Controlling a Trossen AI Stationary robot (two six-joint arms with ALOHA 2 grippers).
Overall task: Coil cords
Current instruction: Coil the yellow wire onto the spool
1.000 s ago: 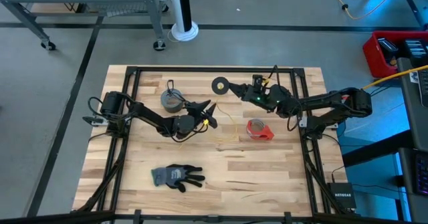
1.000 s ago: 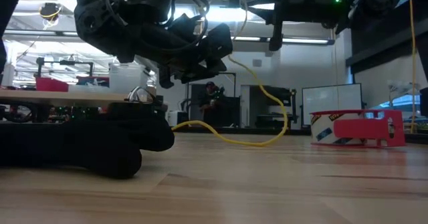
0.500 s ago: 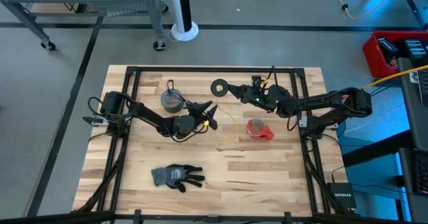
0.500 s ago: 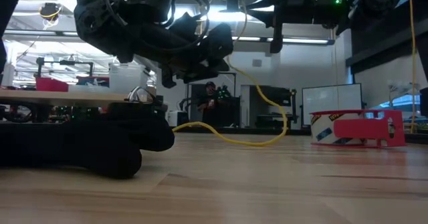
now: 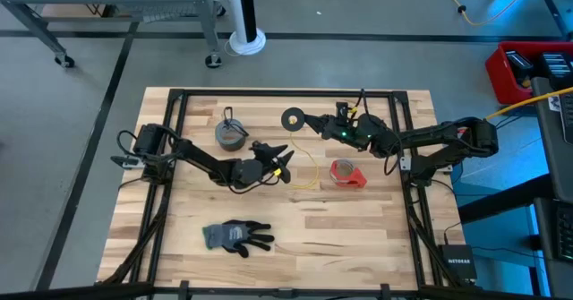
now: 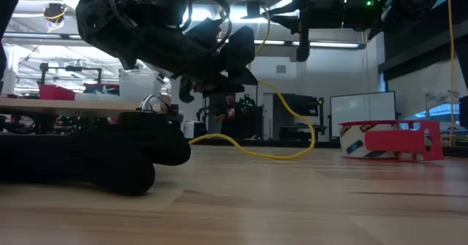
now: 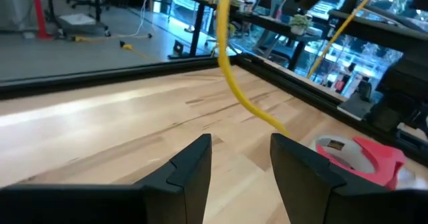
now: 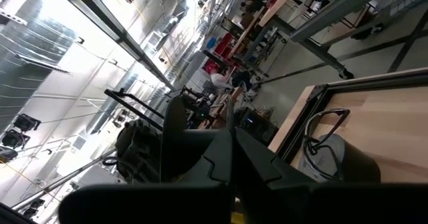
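Jaws: left gripper (image 5: pixel 279 157) spread near the thin yellow cord (image 5: pixel 309 170); right gripper (image 5: pixel 311 120) pressed shut on its upper end.
From above, cord lies loose mid-table beside the red tape roll (image 5: pixel 346 173). Low down, it hangs uncoiled. Coiling looks barely begun.

light: even overhead, soft short shadows under both arms on the worktop (image 5: pixel 340 237) | low view: backlit by bright ceiling strips, arms near-silhouette, nearest planks blurred | left wrist: fingers (image 7: pixel 190 167) soft, cyan window glare beyond | right wrist: blown-out skylight glare, tilted, edges bent, fingers (image 8: pixel 251 160) dark
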